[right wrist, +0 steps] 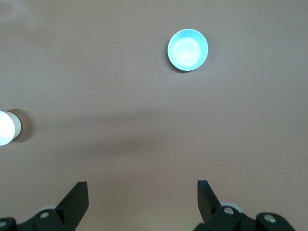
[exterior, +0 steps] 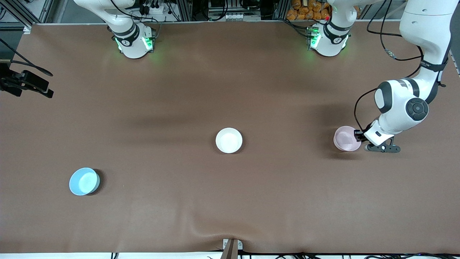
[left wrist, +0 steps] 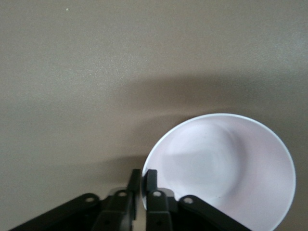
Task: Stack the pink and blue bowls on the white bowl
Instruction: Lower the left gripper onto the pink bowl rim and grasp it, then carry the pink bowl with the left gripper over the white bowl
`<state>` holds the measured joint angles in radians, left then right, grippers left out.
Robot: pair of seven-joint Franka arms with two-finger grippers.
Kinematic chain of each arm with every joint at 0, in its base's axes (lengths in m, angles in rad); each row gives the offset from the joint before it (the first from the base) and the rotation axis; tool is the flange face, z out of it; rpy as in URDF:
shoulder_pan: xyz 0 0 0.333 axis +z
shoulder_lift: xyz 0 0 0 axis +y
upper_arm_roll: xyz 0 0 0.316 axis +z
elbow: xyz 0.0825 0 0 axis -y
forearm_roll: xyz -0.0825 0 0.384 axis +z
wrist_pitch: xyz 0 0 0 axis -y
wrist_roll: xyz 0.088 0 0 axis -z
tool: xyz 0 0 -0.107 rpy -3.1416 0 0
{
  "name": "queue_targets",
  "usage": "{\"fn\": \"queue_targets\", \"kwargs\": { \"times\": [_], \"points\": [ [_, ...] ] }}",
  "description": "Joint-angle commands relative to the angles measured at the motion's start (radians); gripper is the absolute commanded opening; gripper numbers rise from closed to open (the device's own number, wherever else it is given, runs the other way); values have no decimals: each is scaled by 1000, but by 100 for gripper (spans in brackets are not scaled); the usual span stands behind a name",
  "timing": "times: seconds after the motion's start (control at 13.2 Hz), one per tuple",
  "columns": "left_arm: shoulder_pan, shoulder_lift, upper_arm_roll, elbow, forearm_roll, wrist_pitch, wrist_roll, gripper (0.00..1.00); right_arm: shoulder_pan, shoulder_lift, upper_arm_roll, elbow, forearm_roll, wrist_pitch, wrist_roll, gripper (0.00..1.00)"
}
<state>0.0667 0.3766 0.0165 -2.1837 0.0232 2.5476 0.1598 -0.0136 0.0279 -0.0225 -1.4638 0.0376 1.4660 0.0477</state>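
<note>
The pale pink bowl [exterior: 346, 138] [left wrist: 226, 168] stands upright toward the left arm's end of the table. My left gripper [exterior: 358, 136] [left wrist: 143, 175] is shut on its rim, one finger inside the bowl and one outside. The white bowl [exterior: 229, 140] [right wrist: 5, 127] sits at the table's middle. The light blue bowl [exterior: 84, 181] [right wrist: 187, 49] lies toward the right arm's end, nearer to the front camera than the white one. My right gripper [right wrist: 143, 190] hangs open high over bare table with nothing between its fingers; it shows at the left edge of the front view.
Both arm bases [exterior: 133, 41] [exterior: 329, 39] stand along the table's edge farthest from the front camera. My black right gripper [exterior: 25, 83] juts in at the right arm's end. A small bracket [exterior: 231, 247] sits at the edge nearest the camera.
</note>
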Motion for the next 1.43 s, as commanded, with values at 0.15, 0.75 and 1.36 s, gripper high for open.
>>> {"fn": "queue_targets", "kwargs": {
  "times": [0.15, 0.75, 1.36],
  "points": [
    [13, -36, -42, 4, 4, -22, 9, 0, -3, 6, 6, 16, -1, -4, 12, 100],
    [-82, -18, -225, 300, -80, -298, -335, 0, -5, 4, 6, 16, -1, -4, 12, 100],
    [-418, 142, -225, 588, -78, -386, -873, 0, -11, 6, 4, 16, -1, -4, 12, 100]
  ]
}}
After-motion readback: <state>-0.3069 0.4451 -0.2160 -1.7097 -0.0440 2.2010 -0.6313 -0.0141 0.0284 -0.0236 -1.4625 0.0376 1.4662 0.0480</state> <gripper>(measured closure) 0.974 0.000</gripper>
